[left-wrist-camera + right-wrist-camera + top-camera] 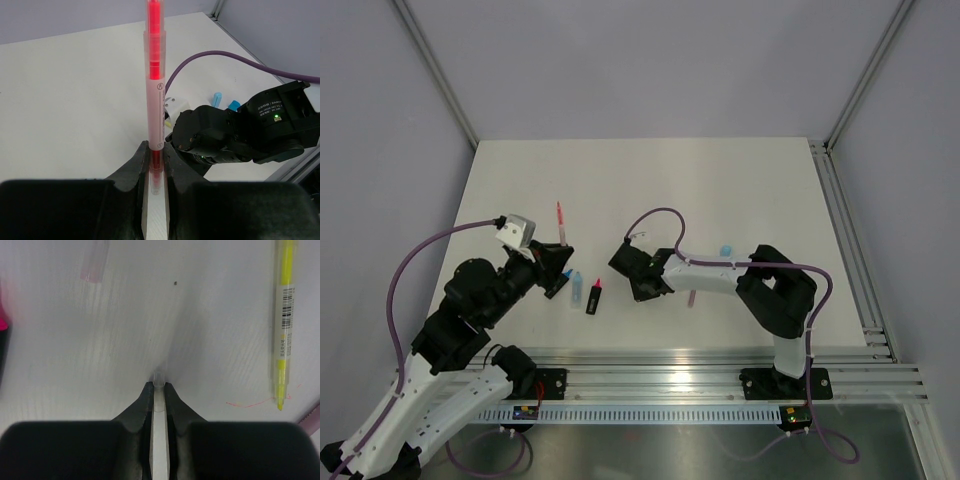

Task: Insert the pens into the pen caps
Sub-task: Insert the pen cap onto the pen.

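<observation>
My left gripper (156,150) is shut on a thin red pen (155,90) with a translucent barrel. It grips the pen near its tail end, and the pen points straight away from the fingers over the table (650,190). From above, that red pen (560,222) sticks out past the left gripper (560,258). My right gripper (158,385) points down at the table, its jaws closed on a small clear pen cap (158,376) that pokes out at the fingertips. From above, the right gripper (638,272) is a short way right of the left one.
A yellow pen (284,325) and a purplish pen (312,417) lie right of the right gripper, and another clear cap (95,260) lies ahead of it. Short markers (576,290) lie between the arms. A light-blue cap (726,251) and a pink stick (691,298) sit by the right arm.
</observation>
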